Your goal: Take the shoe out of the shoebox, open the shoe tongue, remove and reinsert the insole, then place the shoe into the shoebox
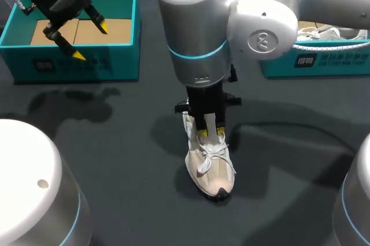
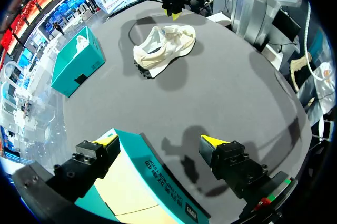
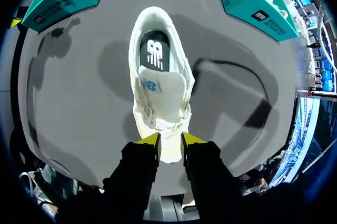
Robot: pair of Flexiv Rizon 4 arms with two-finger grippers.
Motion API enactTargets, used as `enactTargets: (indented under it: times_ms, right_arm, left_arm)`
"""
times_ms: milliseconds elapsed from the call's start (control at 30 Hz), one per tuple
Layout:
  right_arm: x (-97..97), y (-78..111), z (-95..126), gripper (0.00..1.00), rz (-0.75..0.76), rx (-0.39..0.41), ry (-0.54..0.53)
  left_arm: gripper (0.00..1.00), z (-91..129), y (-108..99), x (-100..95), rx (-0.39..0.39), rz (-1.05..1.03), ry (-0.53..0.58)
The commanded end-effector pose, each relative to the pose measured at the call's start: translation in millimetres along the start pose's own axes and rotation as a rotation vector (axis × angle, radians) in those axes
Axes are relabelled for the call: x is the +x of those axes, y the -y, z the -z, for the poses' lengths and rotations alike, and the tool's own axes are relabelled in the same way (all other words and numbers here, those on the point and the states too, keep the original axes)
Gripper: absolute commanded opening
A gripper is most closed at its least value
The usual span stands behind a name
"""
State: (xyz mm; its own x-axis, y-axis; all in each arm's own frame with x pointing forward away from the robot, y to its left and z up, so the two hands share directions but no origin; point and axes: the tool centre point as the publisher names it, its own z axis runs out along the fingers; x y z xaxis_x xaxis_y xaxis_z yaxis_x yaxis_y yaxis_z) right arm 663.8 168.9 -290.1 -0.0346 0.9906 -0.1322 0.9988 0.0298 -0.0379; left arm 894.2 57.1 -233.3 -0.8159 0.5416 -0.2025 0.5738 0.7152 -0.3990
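Note:
A cream-white shoe [image 1: 211, 168] stands upright in the middle of the dark table, toe toward the near edge. My right gripper [image 1: 212, 132] points down onto its laced top. In the right wrist view the shoe [image 3: 158, 76] lies ahead, its insole and tongue showing, and the right gripper [image 3: 170, 140] has both yellow tips pressed close on the white laced part. My left gripper [image 1: 91, 41] hangs open over the teal shoebox [image 1: 69, 66] at the back left, holding nothing. From the left wrist, the left gripper [image 2: 160, 140] straddles the shoebox [image 2: 152, 182] wall, with the shoe [image 2: 163, 47] far ahead.
A second teal box [image 1: 312, 63] stands at the back right with another white shoe [image 1: 332, 33] in it. A cable shadow curves on the table right of the shoe. Bare table surrounds the shoe on all sides.

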Motion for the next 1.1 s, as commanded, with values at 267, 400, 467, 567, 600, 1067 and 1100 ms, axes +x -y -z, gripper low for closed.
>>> enactTargets:
  times_ms: [267,400,467,567,600,1067,1100]
  right_arm:
    - [-2.3,-45.9,-25,0.20,0.070,-0.016,-0.071]
    - [-1.6,-58.2,-39,0.19,0.093,-0.013,-0.115]
    - [-2.0,-61.4,-45,0.19,0.101,-0.009,-0.137]
    - [-3.7,-62.5,-50,0.18,0.098,-0.005,-0.150]
    - [-3.7,-61.5,-47,0.18,0.097,-0.009,-0.147]
    - [7.9,-50.9,-34,0.22,0.099,0.042,-0.045]
    - [7.9,-50.6,-41,0.22,0.095,0.059,-0.054]
  left_arm:
    - [1.00,0,0,-0.5,-0.001,-0.001,-0.002]
    - [1.00,0,0,-0.5,-0.001,-0.001,-0.002]
    - [1.00,0,0,-0.5,-0.001,-0.001,-0.002]
    - [1.00,0,0,-0.5,-0.001,-0.001,-0.002]
    - [1.00,0,0,-0.5,-0.001,-0.001,-0.002]
    - [1.00,0,0,-0.5,-0.001,-0.001,-0.002]
    - [1.00,0,0,-0.5,-0.001,-0.001,-0.002]
